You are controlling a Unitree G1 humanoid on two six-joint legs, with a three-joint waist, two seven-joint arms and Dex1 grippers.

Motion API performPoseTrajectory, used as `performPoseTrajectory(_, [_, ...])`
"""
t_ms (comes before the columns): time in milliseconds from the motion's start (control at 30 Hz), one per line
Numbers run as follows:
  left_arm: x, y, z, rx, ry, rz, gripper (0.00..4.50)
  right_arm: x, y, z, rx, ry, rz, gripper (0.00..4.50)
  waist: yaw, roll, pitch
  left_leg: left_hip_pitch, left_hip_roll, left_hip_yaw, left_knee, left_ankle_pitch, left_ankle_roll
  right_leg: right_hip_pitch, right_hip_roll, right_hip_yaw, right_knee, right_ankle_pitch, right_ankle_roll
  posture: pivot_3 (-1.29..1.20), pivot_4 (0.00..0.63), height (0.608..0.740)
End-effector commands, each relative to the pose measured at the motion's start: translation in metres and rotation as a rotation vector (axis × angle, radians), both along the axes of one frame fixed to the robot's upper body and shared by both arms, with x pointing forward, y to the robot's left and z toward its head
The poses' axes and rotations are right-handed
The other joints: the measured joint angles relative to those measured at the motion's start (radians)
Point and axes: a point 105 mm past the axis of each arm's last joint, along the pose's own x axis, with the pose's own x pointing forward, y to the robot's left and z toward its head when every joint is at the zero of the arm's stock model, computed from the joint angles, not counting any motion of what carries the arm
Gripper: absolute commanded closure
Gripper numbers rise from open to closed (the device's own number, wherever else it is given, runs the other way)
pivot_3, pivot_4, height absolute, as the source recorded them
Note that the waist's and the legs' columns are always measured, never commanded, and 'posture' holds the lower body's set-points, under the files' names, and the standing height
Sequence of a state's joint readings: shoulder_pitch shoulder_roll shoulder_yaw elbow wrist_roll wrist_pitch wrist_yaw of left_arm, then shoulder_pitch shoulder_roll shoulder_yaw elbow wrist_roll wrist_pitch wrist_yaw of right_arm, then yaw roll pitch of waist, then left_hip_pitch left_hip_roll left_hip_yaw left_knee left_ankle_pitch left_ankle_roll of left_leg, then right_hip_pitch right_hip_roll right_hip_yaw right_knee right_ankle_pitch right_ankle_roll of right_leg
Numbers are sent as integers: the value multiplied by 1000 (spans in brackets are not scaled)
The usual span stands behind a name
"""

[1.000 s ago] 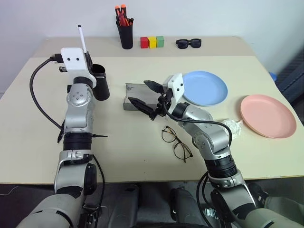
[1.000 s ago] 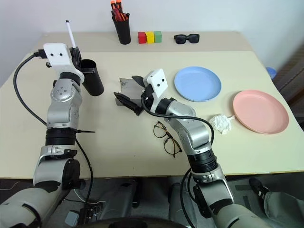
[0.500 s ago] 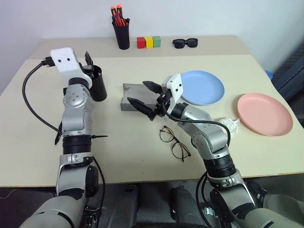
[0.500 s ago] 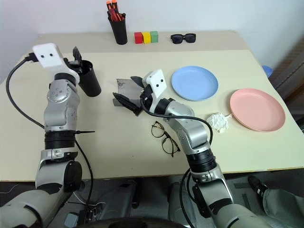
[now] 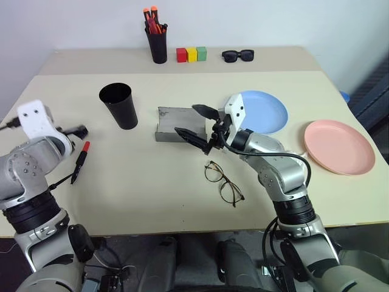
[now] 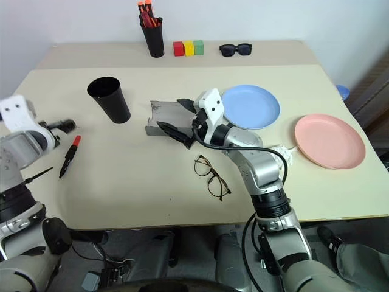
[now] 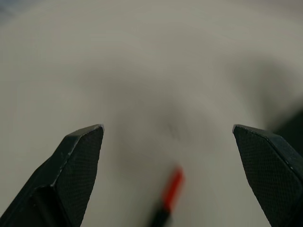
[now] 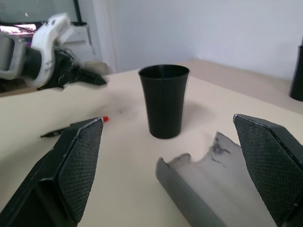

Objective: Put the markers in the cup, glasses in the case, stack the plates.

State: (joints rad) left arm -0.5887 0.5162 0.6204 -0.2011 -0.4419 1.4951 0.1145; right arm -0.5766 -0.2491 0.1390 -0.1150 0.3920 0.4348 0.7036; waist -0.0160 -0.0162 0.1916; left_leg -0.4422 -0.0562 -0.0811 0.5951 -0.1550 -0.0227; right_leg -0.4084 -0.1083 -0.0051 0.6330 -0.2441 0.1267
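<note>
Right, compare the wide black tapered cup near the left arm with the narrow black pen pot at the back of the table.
The wide tapered matte black cup flares toward its rim; the narrow black pen pot is straighter and slimmer. The cup stands on the main tabletop beside the grey case; the pot stands at the far edge next to the coloured blocks. Orange-red-tipped pens stick out of the pot; nothing pokes above the cup's rim. Both are black and upright.

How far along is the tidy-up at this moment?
Done: the white-ended marker, put in the cup; inside the cup it is too dark to read. In hand: both grippers are open and empty, the left gripper beside the red-ended marker lying on the table, the right gripper over the open case. Left: that marker, the glasses lying in front of the case, and the blue plate and pink plate, which sit apart, unstacked.
</note>
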Motion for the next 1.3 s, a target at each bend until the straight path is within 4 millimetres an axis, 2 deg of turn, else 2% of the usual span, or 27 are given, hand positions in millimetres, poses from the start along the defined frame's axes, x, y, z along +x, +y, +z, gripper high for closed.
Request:
performPoseTrajectory(33, [-16,4,-12,57,143,-29,26,-27,-4,7,-37,-38,140,0,-3,0,0,0,0,0,0,0,0,0,0,0,0,0,0,0,150,740])
performPoseTrajectory(100, [-20,1,-26,79,217,-70,26,-32,-11,2,-74,-34,156,0,-2,0,0,0,1,0,-1,-1,-1,0,0,0,0,0,0,0,150,740])
performPoseTrajectory(200, [-22,2,-36,88,268,-69,26,-30,-16,0,-89,-31,136,0,0,0,0,0,1,-1,-2,-1,-2,-1,1,0,0,0,-1,0,150,740])
performPoseTrajectory(267, [-22,4,-42,81,292,-57,513,-29,-19,-2,-95,-29,121,0,1,0,0,0,1,-1,-2,0,-2,-1,1,0,0,0,-1,0,150,740])
performPoseTrajectory(333, [-22,5,-44,73,303,-52,1229,-30,-20,-3,-98,-27,115,0,1,0,0,0,2,-2,-2,-1,-3,-1,0,0,-1,0,-1,0,150,740])
performPoseTrajectory(533, [-20,7,-46,51,312,-33,4206,-32,-19,-7,-100,-19,108,0,-2,0,0,1,2,-2,-3,-1,-3,-1,0,1,-1,0,-1,0,150,740])
performPoseTrajectory(567, [-19,7,-44,41,298,-24,4445,-32,-19,-8,-101,-18,108,0,-1,0,0,1,2,-2,-3,-1,-3,-1,0,1,-1,0,-1,0,150,740])
performPoseTrajectory(633, [-11,7,-28,-15,174,17,4445,-32,-19,-10,-105,-16,109,0,1,0,0,1,2,-2,-3,-1,-3,-1,0,1,-1,0,-1,0,150,740])
performPoseTrajectory(700, [2,14,6,-27,-95,88,4445,-31,-19,-11,-106,-15,108,0,6,0,0,1,2,-2,-2,0,-3,-1,0,1,-1,0,-1,0,150,740])
performPoseTrajectory(767, [5,26,56,114,-402,146,4445,-30,-19,-10,-108,-16,107,0,6,-2,0,0,2,-3,-2,-1,-4,-1,0,0,-2,0,-1,0,150,740])
performPoseTrajectory(833, [-1,32,93,294,-567,225,4445,-28,-19,-9,-107,-22,109,0,4,-5,0,-1,2,-2,-2,-1,-5,-2,-1,0,-3,0,-1,0,150,740])
performPoseTrajectory(933, [16,2,125,422,-696,123,4445,-20,-16,-3,-86,-41,90,0,7,-5,0,-1,1,0,-3,-1,-6,-2,-2,1,-3,1,-1,0,150,740])
performPoseTrajectory(1033, [36,-37,141,484,-804,13,4445,-4,-14,9,-35,-76,20,0,21,-5,0,0,0,3,-3,-1,-5,0,-2,1,-3,1,-1,0,150,740])
performPoseTrajectory(1100, [45,-49,144,488,-842,-15,4445,3,-13,14,-8,-87,-13,0,27,-5,0,0,0,3,-2,-1,-5,0,-2,1,-4,1,-1,0,150,740])
performPoseTrajectory(1200, [72,-77,131,483,-846,-89,4445,17,-13,34,89,-107,-83,0,26,-5,0,0,0,3,-2,0,-3,0,-2,1,-3,1,-1,0,150,740])
performPoseTrajectory(1300, [83,-89,125,496,-860,-119,4445,18,-12,38,109,-121,-88,0,23,-5,0,-1,0,3,-2,1,-3,-1,-1,1,-3,1,-1,0,150,740])
